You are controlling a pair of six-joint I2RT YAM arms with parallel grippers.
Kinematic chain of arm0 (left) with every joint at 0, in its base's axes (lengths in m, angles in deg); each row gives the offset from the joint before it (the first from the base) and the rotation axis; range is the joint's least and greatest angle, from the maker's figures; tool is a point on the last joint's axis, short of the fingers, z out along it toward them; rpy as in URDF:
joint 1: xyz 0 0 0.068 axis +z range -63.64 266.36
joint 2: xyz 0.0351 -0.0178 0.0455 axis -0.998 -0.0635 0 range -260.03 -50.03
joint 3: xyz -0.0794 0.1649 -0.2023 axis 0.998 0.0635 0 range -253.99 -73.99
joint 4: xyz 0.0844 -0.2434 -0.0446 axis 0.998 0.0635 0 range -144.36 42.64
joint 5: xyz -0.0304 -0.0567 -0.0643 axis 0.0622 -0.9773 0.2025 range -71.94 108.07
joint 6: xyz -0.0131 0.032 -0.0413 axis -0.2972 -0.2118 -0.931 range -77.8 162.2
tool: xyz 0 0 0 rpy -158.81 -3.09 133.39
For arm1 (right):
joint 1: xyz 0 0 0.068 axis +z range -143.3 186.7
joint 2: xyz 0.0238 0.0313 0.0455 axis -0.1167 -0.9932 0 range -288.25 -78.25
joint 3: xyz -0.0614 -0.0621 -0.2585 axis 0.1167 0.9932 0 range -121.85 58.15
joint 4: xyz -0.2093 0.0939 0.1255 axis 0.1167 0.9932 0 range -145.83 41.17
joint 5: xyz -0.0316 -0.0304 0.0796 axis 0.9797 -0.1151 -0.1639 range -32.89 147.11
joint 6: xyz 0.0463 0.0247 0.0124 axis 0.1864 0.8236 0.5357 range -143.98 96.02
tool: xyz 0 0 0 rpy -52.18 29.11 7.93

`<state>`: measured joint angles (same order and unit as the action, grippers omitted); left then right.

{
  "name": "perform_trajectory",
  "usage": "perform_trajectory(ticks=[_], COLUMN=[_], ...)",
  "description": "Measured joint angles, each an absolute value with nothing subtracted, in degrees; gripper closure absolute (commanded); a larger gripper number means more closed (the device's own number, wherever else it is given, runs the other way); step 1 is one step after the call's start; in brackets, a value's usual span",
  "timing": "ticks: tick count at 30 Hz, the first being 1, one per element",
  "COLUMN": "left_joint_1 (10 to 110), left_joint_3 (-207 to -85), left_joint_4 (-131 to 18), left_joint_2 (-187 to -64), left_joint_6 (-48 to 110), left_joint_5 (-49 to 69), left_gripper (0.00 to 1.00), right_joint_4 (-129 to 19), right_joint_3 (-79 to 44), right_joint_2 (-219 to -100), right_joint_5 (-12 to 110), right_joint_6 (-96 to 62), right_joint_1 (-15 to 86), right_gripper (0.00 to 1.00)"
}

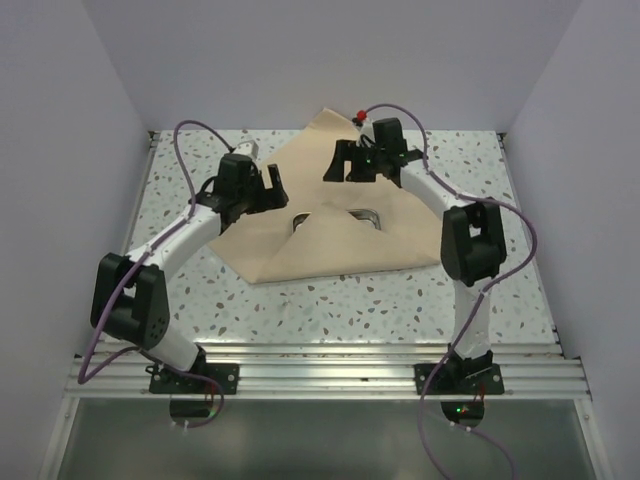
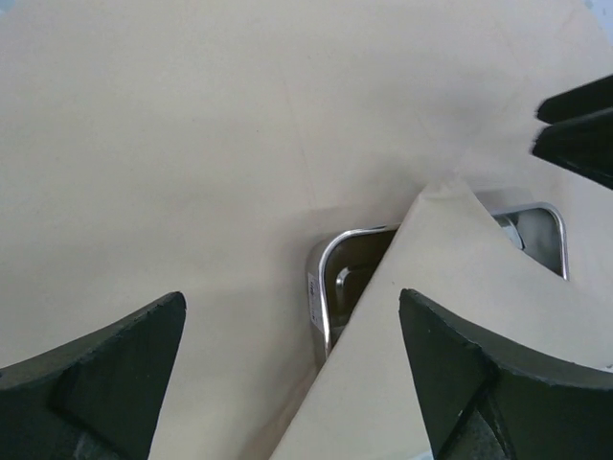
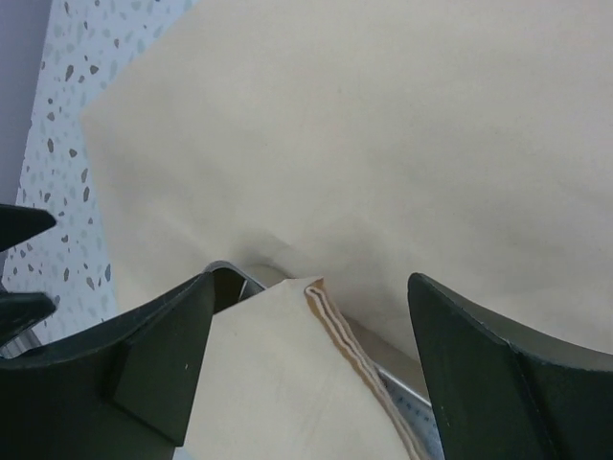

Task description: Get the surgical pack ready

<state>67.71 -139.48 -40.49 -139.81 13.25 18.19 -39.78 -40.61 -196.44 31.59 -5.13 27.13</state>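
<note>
The surgical pack lies mid-table: a broad tan wrap sheet (image 1: 300, 250) with a small steel tray (image 1: 370, 216) on it. One corner of the sheet is folded over the tray as a pointed flap (image 2: 450, 287), so only two tray corners show on either side. My left gripper (image 1: 273, 186) hovers open at the tray's left end, the tray rim (image 2: 328, 278) and flap edge between its fingers. My right gripper (image 1: 344, 164) hangs open over the flap's tip (image 3: 308, 287), holding nothing. The tray's contents are hidden.
The wrap sheet spreads over the speckled tabletop (image 1: 420, 300), with its far corner reaching the back wall (image 1: 330, 115). Side walls close in the table on the left and right. Each wrist view catches the other gripper's dark fingers (image 2: 579, 125) close by.
</note>
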Motion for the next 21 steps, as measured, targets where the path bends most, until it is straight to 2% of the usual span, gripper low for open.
perform_trajectory(ticks=[6, 9, 21], left_joint_1=[67.7, 67.7, 67.7], left_joint_3=[-138.2, -137.8, -136.9], left_joint_4=[-39.6, -40.0, -40.5], left_joint_2=[-135.5, -134.3, -137.3], left_joint_6=[9.5, 8.3, 8.5], left_joint_5=[14.8, 13.2, 9.3], left_gripper=[0.03, 0.03, 0.04], right_joint_4=[-37.3, -35.9, -35.6], right_joint_3=[-44.6, -46.2, -47.2], right_joint_2=[-204.5, -205.0, -205.4], right_joint_5=[27.3, 26.2, 22.0], right_joint_6=[-4.1, -3.7, -3.9], right_joint_1=[27.4, 27.8, 27.3], right_gripper=[0.16, 0.21, 0.26])
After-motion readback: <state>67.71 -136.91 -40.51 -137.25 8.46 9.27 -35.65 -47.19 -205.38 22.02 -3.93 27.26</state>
